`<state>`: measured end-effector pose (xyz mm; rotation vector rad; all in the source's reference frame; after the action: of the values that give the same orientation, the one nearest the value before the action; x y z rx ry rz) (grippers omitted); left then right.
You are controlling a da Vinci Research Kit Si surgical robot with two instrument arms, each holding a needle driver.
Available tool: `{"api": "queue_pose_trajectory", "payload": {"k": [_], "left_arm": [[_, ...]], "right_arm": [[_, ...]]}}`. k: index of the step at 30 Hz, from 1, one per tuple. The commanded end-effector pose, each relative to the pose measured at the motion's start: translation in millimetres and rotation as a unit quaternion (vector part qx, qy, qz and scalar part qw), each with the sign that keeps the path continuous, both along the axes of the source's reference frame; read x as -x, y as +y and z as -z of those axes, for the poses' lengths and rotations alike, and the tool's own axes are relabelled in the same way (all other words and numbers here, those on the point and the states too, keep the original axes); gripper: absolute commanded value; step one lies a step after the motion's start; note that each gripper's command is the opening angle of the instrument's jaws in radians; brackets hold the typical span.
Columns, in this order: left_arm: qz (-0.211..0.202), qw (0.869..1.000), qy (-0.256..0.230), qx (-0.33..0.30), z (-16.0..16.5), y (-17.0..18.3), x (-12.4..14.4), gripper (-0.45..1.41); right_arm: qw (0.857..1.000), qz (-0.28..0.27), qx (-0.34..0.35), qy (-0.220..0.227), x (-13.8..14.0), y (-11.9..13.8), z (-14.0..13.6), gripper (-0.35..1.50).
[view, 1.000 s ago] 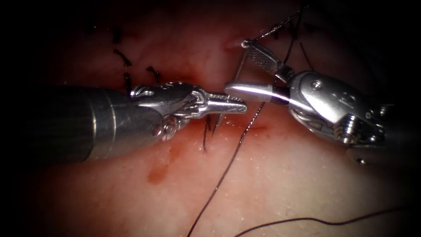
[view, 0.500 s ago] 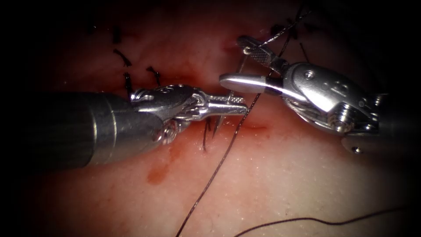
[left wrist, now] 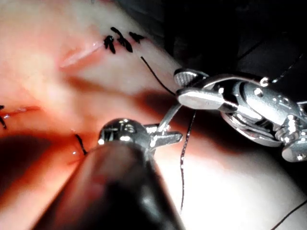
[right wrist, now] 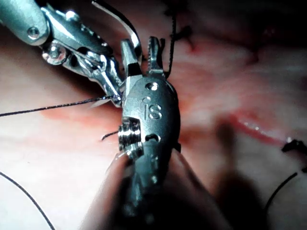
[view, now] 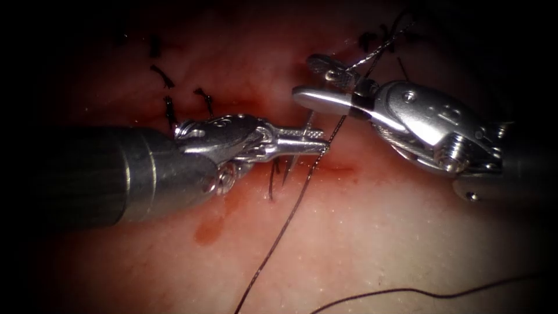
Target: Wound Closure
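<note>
Pink tissue (view: 360, 244) is lying under both tools. Left tool (view: 317, 142) is clenching the needle (view: 310, 121), seemingly near one end, probably to keep it steady off the tissue above the cut (view: 340, 170). Right tool (view: 306, 77) is gaping, grasping nothing, with the needle rising between its jaws. Thread (view: 279, 235) is trailing slack toward the tissue's near edge.

Needle (view: 308, 125): thin, curved, silver, clear of tissue (view: 372, 232), above cut (view: 334, 170), rising obliquely from left pincer toward right pincer. Thread (view: 279, 238): dark, runs from needle area down across pale tissue. Cut: short, red-edged, partly closed by dark stitches (view: 273, 177).
</note>
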<state>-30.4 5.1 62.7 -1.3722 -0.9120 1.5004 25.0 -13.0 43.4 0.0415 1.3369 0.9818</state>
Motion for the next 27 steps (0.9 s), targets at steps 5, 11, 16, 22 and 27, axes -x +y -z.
{"api": "queue_pose_trajectory", "payload": {"k": [5,11,16,22,27], "left_arm": [[-0.002,1.000,0.001,0.019,-0.4,0.3,0.6,-0.45],[0.006,1.000,0.004,0.026,-0.2,1.3,1.3,1.18],[-0.008,0.996,-0.005,0.092,-0.3,1.4,1.6,1.40],[-0.039,0.982,0.007,0.186,-0.8,0.6,0.5,1.41],[-0.109,0.940,0.085,0.311,-4.4,-3.5,2.2,-0.11]], "right_arm": [[0.999,0.003,0.026,-0.018,-1.1,0.1,0.3,-0.35],[0.999,0.015,0.037,-0.025,0.3,0.3,-0.2,-0.35],[0.999,0.030,0.042,-0.017,3.3,-0.5,-0.8,-0.35],[0.998,0.039,0.047,-0.016,5.7,-0.2,-1.6,-0.35],[0.993,0.070,0.093,0.001,5.6,1.0,-4.7,-0.35]]}}
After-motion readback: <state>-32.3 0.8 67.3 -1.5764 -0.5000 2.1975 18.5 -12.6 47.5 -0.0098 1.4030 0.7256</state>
